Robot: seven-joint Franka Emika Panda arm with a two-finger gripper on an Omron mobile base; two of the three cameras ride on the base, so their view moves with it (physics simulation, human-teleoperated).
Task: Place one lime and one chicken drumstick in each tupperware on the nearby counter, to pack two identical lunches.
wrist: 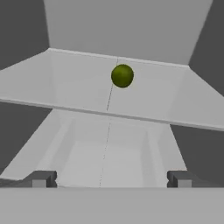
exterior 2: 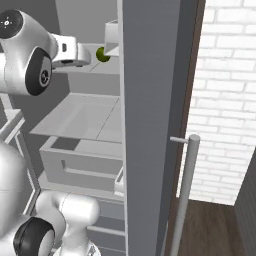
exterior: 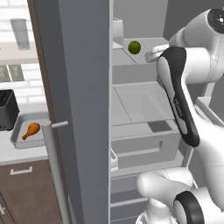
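Hand (wrist: pixel 111 178) is wide open w/ nothing in it, poised at the mouth of the open fridge and looking in along an upper shelf (wrist: pixel 65 94). The lime (wrist: pixel 122 75) sits toward the back of that shelf, well ahead of the fingertips (wrist: pixel 41 178) and roughly centred between them, slightly right of the shelf's centre seam. Main risk, as I judge it: lime is round and free on a smooth flat shelf, so if one finger touches before the other it will prob roll off toward the back wall or sideways out of the grip. Reach is deep too, so the wrist could clip the shelf's front edge or the fridge door (exterior: pixel 78 100) that stands just beside the arm. A high approach would pinch the top of the ball and squirt it out; needs to close around its middle. Lime has no real long axis from here, looks near-spherical, so approach angle matters little and no particular facing can be told. Outside, a drumstick (exterior: pixel 31 130) already lies in a grey tupperware (exterior: pixel 17 139) on the tabletop (exterior: pixel 13 153) left of the fridge door; its long axis runs diagonally, fat end up-right, thin bone end down-left. Second container and other drumstick: can't tell where they are.
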